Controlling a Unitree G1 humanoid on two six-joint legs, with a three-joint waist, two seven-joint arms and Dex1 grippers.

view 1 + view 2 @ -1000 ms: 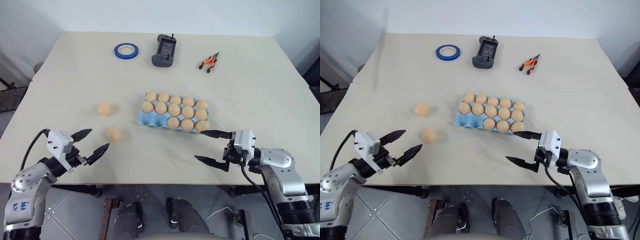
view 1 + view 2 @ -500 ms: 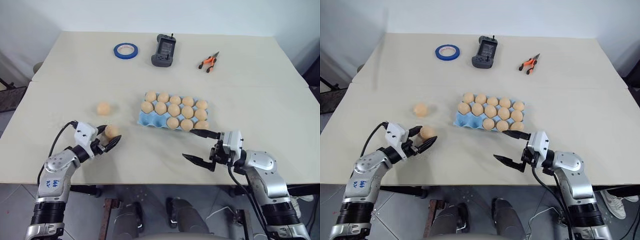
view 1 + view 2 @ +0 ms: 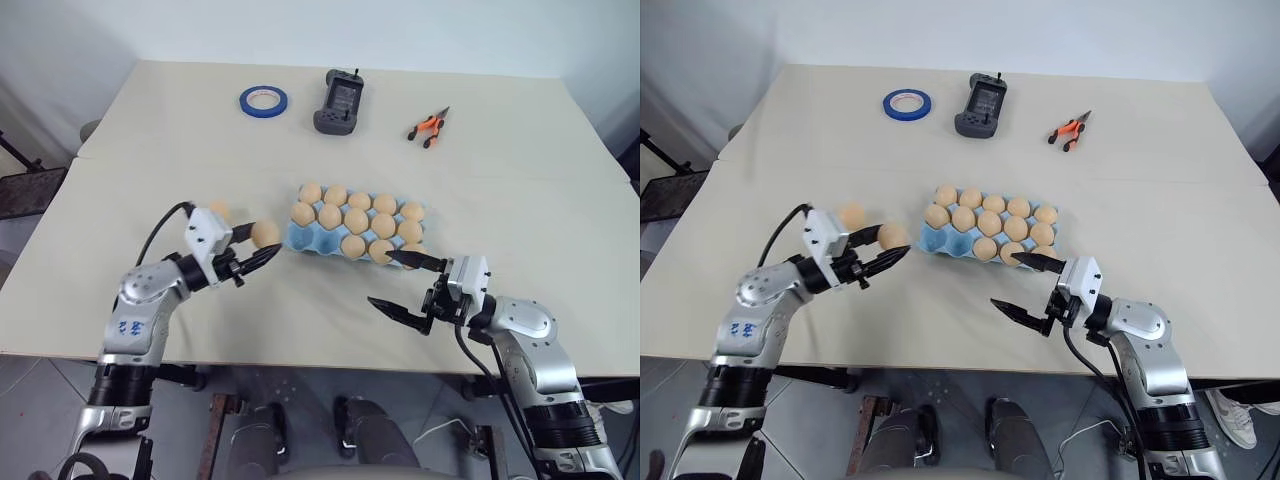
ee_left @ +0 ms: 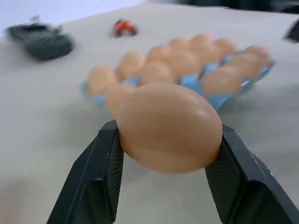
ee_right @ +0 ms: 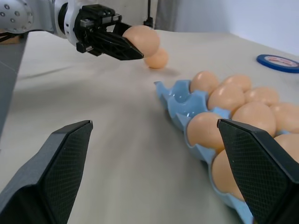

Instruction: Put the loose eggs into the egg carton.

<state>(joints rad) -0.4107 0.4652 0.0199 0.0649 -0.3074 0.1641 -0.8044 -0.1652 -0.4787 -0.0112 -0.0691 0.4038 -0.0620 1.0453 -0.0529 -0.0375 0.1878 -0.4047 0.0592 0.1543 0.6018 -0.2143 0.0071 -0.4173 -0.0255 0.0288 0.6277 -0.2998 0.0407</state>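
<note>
On the table (image 3: 520,130), the egg carton (image 3: 300,240) lay centrally, thirteen eggs seated and two front cups bare at its left end. Those cups were just right of the left gripper (image 3: 262,240), the nearer one, which was clamped on one loose egg (image 4: 170,128), apparently gripped end to end. The right gripper (image 3: 380,278) hung wide and empty near the carton's right end. The second loose egg (image 3: 219,211) rested behind the left gripper
</note>
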